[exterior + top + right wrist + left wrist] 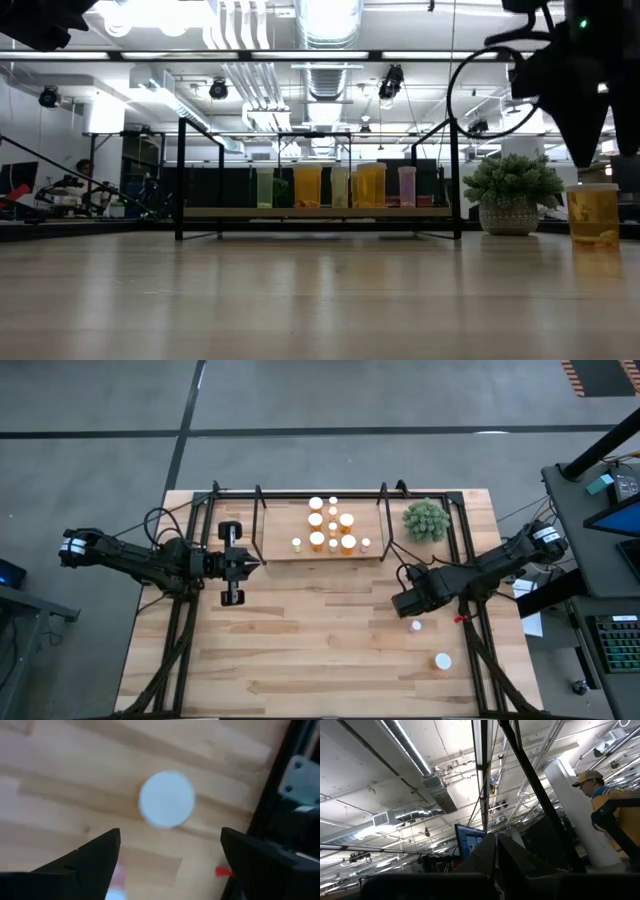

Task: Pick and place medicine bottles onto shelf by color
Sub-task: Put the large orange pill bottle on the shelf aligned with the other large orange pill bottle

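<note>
right fingers wide, empty — white-capped bottle below; left fingers closed.

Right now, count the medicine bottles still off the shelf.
2: one bottle on the table beside the open right gripper, another bottle nearer the table's front right. The arm could hide more.

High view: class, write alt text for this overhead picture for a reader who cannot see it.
Seen from above, a wooden table holds a small shelf crowded with white-capped medicine bottles, a green spiky plant beside it. The right gripper, jaws open, hovers near two loose bottles; the left gripper waits shut beside the shelf.
</note>
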Controlling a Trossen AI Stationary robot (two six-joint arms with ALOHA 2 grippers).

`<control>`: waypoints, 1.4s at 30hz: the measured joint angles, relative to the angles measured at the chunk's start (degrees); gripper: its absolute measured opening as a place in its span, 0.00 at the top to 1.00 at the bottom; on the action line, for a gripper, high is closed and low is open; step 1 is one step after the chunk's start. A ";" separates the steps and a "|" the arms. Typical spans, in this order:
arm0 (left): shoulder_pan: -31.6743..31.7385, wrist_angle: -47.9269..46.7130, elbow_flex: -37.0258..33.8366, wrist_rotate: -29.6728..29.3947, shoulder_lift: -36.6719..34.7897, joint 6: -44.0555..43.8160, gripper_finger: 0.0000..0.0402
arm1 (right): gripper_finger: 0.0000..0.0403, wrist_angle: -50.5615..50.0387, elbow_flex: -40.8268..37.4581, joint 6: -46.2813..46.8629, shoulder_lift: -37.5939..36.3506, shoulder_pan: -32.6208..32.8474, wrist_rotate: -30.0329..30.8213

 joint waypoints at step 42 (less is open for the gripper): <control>0.02 0.00 0.00 -0.02 0.00 0.02 1.00 | 0.51 16.40 16.02 -25.87 8.36 -1.61 8.82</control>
